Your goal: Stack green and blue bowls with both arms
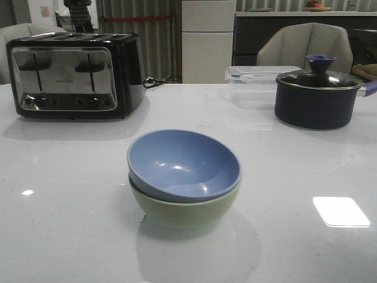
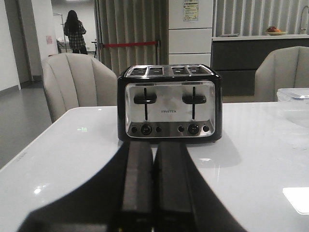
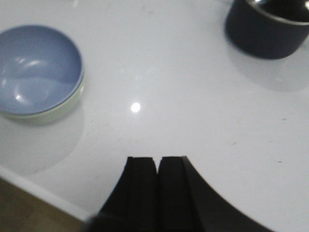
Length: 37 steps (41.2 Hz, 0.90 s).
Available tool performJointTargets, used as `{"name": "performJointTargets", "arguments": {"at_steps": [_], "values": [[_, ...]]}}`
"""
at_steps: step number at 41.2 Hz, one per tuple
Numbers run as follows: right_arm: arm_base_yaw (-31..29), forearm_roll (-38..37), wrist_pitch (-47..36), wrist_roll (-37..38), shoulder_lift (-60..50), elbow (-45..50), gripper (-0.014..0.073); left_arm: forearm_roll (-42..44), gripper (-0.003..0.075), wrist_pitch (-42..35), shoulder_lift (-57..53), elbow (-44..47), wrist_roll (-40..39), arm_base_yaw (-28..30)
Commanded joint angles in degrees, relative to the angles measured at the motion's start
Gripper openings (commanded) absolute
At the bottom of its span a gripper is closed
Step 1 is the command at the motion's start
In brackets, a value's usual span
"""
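blue bowl in green bowl – centre | toaster behind-left | pot behind-right, container seemingly beside it

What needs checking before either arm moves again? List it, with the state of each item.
1. Blue bowl nested in green bowl: ok, it sits inside, slightly tilted.
2. Stack standing free on the table: ok, nothing touches it in the front view.
3. Left end effector empty: ok, fingers closed together with nothing between, facing the toaster.
4. Right end effector empty: ok, fingers closed together over bare table, apart from the bowls.
5. Lidded pot clear of the stack: ok, it stands well behind and to the right.
6. Arm positions beyond the wrists: cannot tell, no arm shows in the front view.
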Motion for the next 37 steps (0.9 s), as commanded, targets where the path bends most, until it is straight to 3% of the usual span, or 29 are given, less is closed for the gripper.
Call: {"name": "performJointTargets", "arguments": {"at_steps": [1,10,19,26,37], "values": [[-5.1,-0.4,-10.7,0.0,-5.9,3.2,0.0057,-0.4,0.0093,-4.9,-1.1,0.3,0.1,0.1],[-13.2,-0.4,-21.0,0.0,-20.1,16.9,0.0057,-0.4,0.0093,-4.9,-1.1,0.3,0.1,0.1],[-14.5,-0.4,-27.6,0.0,-27.9,26.0,0.0057,-0.4,0.0093,-4.9,-1.1,0.3,0.1,0.1],[-14.3,0.0,-32.0,0.0,-30.3,29.5,0.0057,-0.4,0.0093,-4.9,-1.1,0.3,0.1,0.1],[-14.3,0.1,-32.4,0.0,-30.3,29.5,0.0057,-0.4,0.0093,-4.9,-1.1,0.3,0.1,0.1]]}}
